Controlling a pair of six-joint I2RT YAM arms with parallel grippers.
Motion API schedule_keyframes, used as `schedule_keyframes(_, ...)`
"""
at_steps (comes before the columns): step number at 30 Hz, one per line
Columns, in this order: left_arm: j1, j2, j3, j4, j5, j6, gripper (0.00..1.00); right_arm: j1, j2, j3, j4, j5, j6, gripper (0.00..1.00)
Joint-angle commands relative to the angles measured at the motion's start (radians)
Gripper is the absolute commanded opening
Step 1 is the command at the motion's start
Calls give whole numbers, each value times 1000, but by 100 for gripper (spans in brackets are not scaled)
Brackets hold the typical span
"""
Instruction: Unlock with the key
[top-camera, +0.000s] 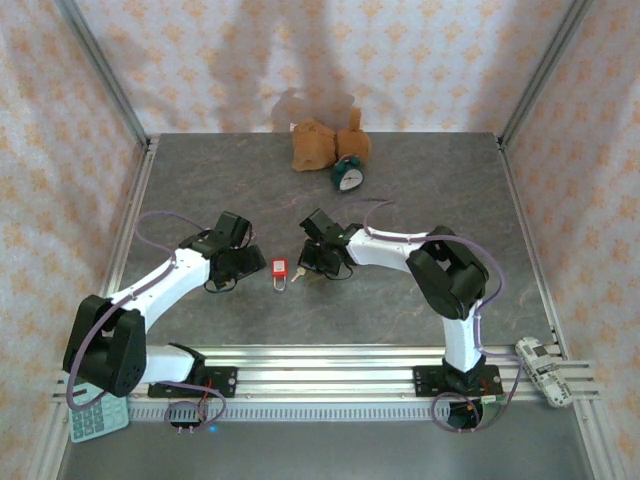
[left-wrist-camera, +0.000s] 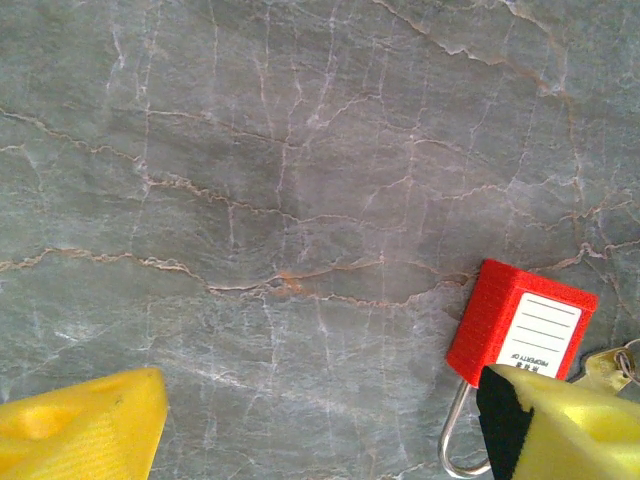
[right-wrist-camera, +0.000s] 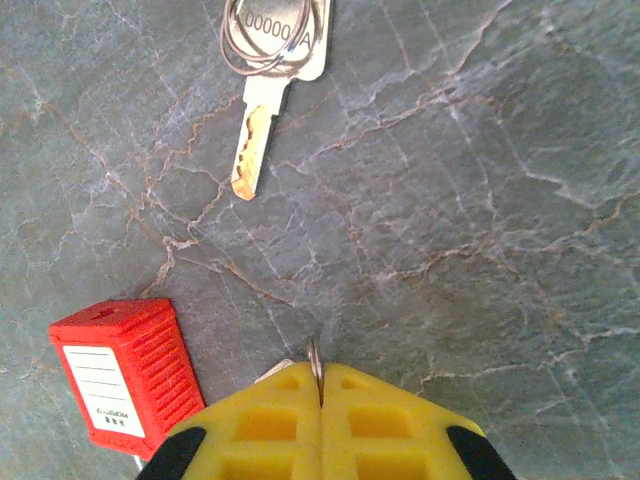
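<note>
Yellow fingers of your right gripper pinch shut on a thin silver key ring, likely to lift the key, with the red plastic padlock just left and your left gripper wide open, empty, seemingly poised to brace it.

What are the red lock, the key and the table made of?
Red lock: matte plastic, it seems, with ribbed sides and a white label; its loop looks like shiny metal. Key: silvery metal, the blade brassy. Table: grey veined stone by its look, perhaps only printed.
</note>
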Motion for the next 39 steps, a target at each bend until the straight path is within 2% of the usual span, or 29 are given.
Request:
schedule_keyframes(1,9,-16,23,-8,4,31,81,2,-71,-8,-11,56,-12,0)
schedule_keyframes(9,0,-115,23,83,71,101,78,0,-208,17,-129,135,-119,0)
schedule_keyframes(12,-33,-142,38,117,78,119,76,-9,-263,19,-173,143,-165,0)
schedule_keyframes(17,-115,-216,83,128,-2,207,79,-70,-380,-24,-198,128,-195,0)
schedule_keyframes(22,-140,-264,64,254,-16,319,68,-130,-500,-57,-258,146,-235,0)
schedule_keyframes(29,-140,-358,51,370,-183,594,74,-196,-654,-136,-298,168,-236,0)
schedule_keyframes(33,-140,-368,96,367,-211,640,74,-219,-737,-196,-304,175,-226,0)
schedule_keyframes(35,-140,-367,86,398,-171,644,75,-224,-753,-212,-308,181,-226,0)
schedule_keyframes(39,-139,-351,4,575,-2,635,75,-230,-816,-213,-333,195,-233,0)
